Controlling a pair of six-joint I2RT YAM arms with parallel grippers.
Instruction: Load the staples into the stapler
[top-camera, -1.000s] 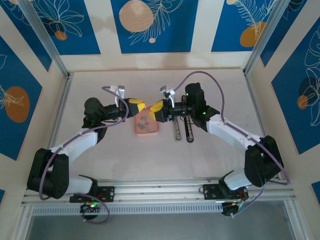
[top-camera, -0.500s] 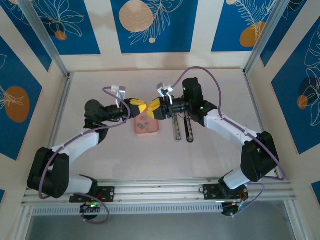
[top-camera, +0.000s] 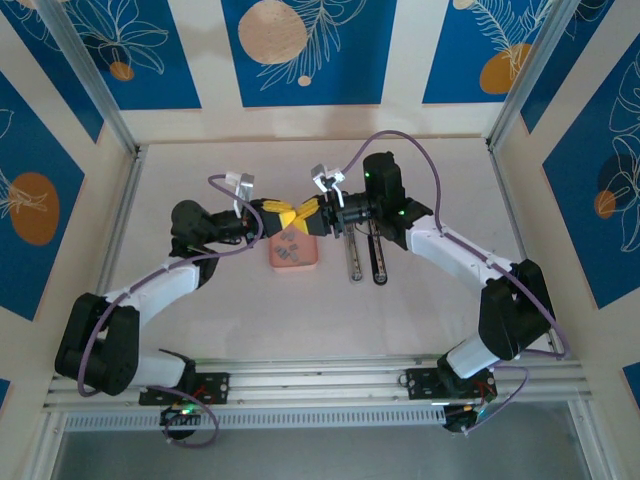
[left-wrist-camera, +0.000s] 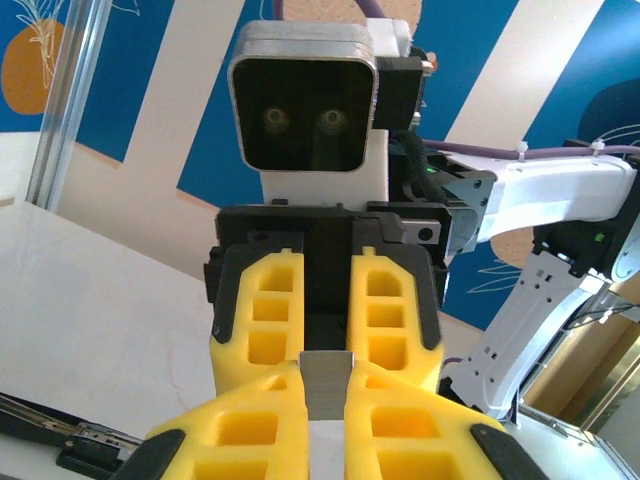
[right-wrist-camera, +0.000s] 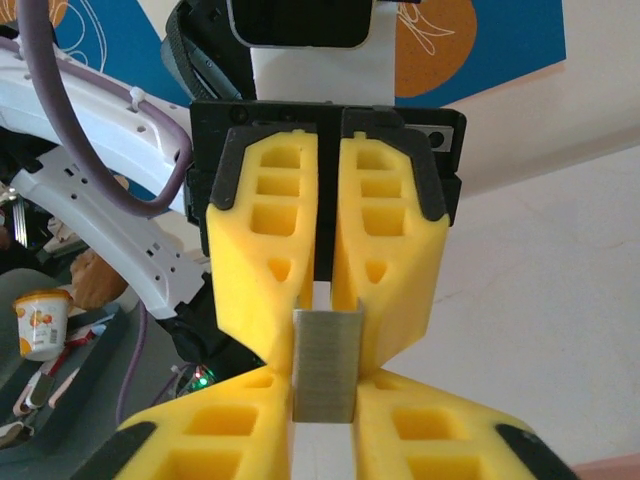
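Note:
A grey strip of staples (right-wrist-camera: 325, 365) hangs in the air between both pairs of yellow fingers, above the salmon-pink tray (top-camera: 310, 262). My left gripper (top-camera: 283, 213) is shut on one end of the strip (left-wrist-camera: 326, 385). My right gripper (top-camera: 299, 213) faces it tip to tip and is closing on the other end, its fingers (left-wrist-camera: 385, 330) on both sides. More staples (top-camera: 290, 247) lie in the tray. The black stapler (top-camera: 366, 255) lies opened out flat, just right of the tray and under the right wrist.
The table's raised walls and aluminium posts (top-camera: 118, 140) border the work area on three sides. A purple cable (top-camera: 425, 160) loops over the right arm. Both arm bases (top-camera: 200, 385) sit on the rail at the near edge.
My right gripper has barely moved, and its jaws are closing onto the strip. The left gripper has stayed shut and nearly still.

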